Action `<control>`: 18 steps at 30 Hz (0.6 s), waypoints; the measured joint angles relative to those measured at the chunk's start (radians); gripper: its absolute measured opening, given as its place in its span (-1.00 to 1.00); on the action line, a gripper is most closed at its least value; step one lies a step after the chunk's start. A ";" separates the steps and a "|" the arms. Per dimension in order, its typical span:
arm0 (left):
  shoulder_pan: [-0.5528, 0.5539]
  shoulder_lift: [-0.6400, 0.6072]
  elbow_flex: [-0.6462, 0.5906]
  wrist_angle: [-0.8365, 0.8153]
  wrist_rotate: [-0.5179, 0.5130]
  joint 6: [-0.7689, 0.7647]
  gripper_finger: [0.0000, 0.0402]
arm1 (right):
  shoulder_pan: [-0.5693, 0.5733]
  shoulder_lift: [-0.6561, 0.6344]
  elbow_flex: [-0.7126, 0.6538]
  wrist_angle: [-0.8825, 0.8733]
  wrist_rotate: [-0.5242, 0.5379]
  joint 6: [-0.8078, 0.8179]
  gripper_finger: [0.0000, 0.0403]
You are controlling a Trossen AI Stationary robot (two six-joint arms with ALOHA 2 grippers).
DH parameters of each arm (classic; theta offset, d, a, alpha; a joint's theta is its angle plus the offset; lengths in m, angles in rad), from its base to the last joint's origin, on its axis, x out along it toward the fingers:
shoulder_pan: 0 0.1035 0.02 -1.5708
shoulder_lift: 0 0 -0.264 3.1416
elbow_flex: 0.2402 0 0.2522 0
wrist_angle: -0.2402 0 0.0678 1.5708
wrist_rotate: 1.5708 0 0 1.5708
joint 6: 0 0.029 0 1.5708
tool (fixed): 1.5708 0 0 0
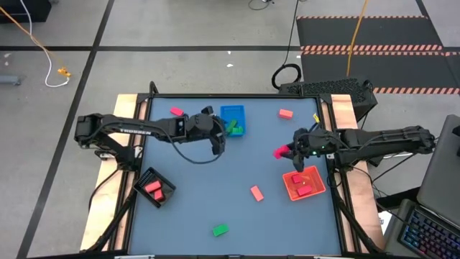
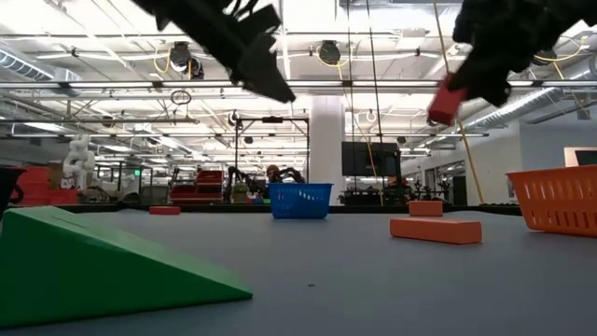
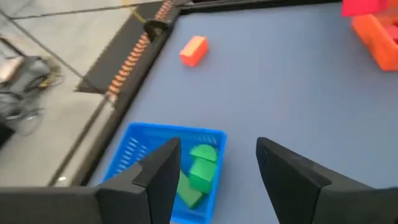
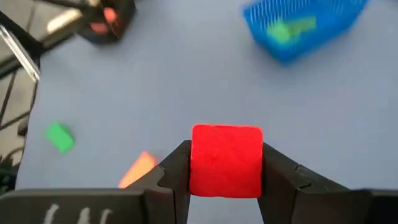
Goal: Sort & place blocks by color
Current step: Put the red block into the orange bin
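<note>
While my right gripper (image 4: 226, 163) hangs above the table just beside the red tray (image 1: 314, 188), I see its fingers clamped on a pink-magenta block (image 4: 226, 160), which fills the gap between them; from above that block (image 1: 281, 152) shows at the gripper's tip, clear of the tray rim. In the red tray I count two salmon-red blocks (image 1: 302, 184).

My left gripper (image 3: 214, 177) hovers over the near edge of the blue tray (image 3: 138, 144) with its fingers spread wide and nothing between them. Three green blocks (image 3: 199, 171) lie inside that blue tray.

Loose on the blue-grey table (image 1: 215, 187) I see a salmon-red block near the far edge (image 1: 285, 113), a pink one by the far left (image 1: 176, 111), a salmon-red one toward the middle front (image 1: 256, 192), and a green block near the front edge (image 1: 220, 230). The black tray (image 1: 147, 177) at the left front holds pink-red blocks (image 1: 154, 190).

From table height, a green wedge (image 2: 103, 266) sits close to the camera and a flat salmon-red block (image 2: 436, 230) lies farther back
</note>
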 joint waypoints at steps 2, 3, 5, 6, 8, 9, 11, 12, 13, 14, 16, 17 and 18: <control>0.020 -0.003 -0.047 0.102 0.055 0.006 0.06 | 0.003 0.000 0.000 -0.058 -0.039 0.042 -0.40; 0.031 -0.005 -0.068 0.157 0.075 0.010 0.06 | 0.003 0.001 0.000 -0.083 -0.066 0.063 -0.40; 0.054 -0.008 -0.107 0.233 0.099 0.021 0.06 | 0.003 0.002 0.000 -0.107 -0.114 0.105 -0.40; 0.066 -0.006 -0.120 0.255 0.109 0.028 0.05 | 0.003 0.002 0.000 -0.114 -0.141 0.121 -0.40; 0.089 -0.004 -0.139 0.284 0.130 0.034 0.06 | 0.003 0.001 0.000 -0.116 -0.208 0.150 -0.40; 0.100 -0.004 -0.145 0.301 0.141 0.034 0.06 | 0.002 0.001 0.000 -0.113 -0.248 0.165 -0.40; 0.121 -0.006 -0.158 0.319 0.149 0.031 0.06 | 0.002 0.001 0.000 -0.118 -0.340 0.209 -0.40; 0.130 -0.006 -0.163 0.314 0.149 0.026 0.06 | 0.002 0.001 0.000 -0.123 -0.389 0.240 -0.40; 0.141 -0.005 -0.167 0.309 0.149 0.019 0.06 | 0.002 0.001 0.000 -0.135 -0.435 0.276 -0.40; 0.149 -0.005 -0.169 0.302 0.149 0.019 0.06 | 0.002 0.001 0.001 -0.159 -0.479 0.315 -0.40; 0.165 -0.005 -0.172 0.303 0.149 0.017 0.06 | 0.002 0.001 0.001 -0.223 -0.550 0.388 -0.40; 0.171 -0.005 -0.175 0.306 0.149 0.011 0.06 | 0.002 0.001 0.001 -0.262 -0.576 0.418 -0.40; 0.176 -0.005 -0.179 0.308 0.149 0.003 0.06 | 0.002 0.001 0.001 -0.308 -0.598 0.444 -0.40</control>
